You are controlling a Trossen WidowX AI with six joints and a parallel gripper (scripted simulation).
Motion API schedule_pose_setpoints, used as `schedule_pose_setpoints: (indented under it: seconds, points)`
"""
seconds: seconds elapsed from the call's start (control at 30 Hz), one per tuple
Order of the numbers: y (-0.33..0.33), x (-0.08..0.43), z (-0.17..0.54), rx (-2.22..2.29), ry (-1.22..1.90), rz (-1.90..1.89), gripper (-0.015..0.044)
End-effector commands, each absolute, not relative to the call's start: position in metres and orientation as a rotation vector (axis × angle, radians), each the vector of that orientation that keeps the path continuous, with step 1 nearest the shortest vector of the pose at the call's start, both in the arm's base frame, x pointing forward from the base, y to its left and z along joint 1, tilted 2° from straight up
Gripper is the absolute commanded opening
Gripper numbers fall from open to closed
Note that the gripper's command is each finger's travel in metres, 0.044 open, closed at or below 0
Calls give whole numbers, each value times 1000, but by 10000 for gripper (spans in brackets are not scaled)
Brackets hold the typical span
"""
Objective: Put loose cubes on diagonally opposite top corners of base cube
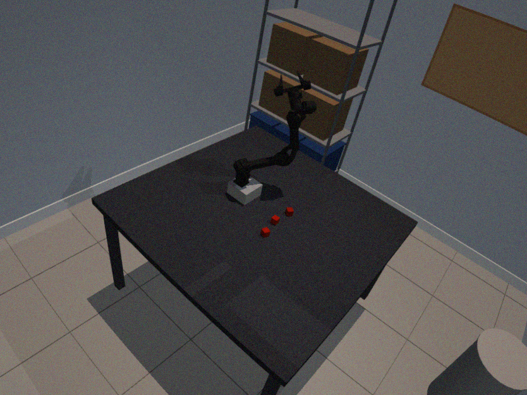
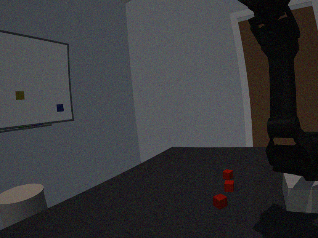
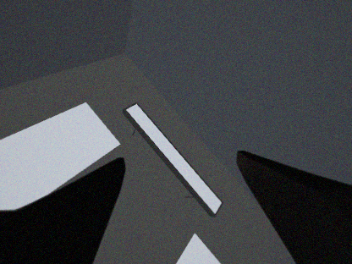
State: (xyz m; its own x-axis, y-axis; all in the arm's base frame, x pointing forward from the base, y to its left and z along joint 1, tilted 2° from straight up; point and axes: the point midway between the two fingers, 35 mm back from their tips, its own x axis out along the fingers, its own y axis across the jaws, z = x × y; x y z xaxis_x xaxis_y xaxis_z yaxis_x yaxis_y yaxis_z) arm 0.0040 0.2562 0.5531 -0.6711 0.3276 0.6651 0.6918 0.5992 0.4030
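Note:
Three red cubes of like size stand apart in a loose row on the dark table (image 1: 211,245) (image 2: 159,208). One cube (image 1: 289,211) (image 2: 220,201) is nearest the shelf side, another cube (image 1: 275,220) (image 2: 228,186) is in the middle, and a third cube (image 1: 265,232) (image 2: 227,174) is at the far end from the shelf. None is stacked, and I cannot tell by looks which is the fixed base cube. My gripper (image 1: 290,74) (image 3: 181,160) is open and empty. It is raised high above the table, pointing up, away from the cubes. It is out of view in the exterior view.
The arm stands on a white block (image 1: 244,190) (image 2: 297,199) beside the cubes. A shelf rack with brown boxes (image 1: 292,47) and blue bins stands behind the table. A grey round bin (image 1: 455,368) (image 2: 23,203) stands on the floor. The wrist view shows ceiling lights (image 3: 173,156).

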Motion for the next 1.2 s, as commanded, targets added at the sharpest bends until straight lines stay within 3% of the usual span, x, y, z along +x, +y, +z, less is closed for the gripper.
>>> schedule_pose_setpoints:
  seconds: [0.0, 0.13, 0.37, 0.63, 0.9, 1.17]
  points:
    - [255, 3, 554, -801, -2289, -899, 374]
    - [231, -18, 564, -703, -2256, -972, 269]
    - [163, -61, 583, -448, -2151, -1115, 265]
    - [37, -92, 592, -36, -1932, -1244, 265]
    - [-86, -76, 573, 345, -1642, -1305, 265]
    - [-185, -19, 528, 675, -1296, -1312, 265]
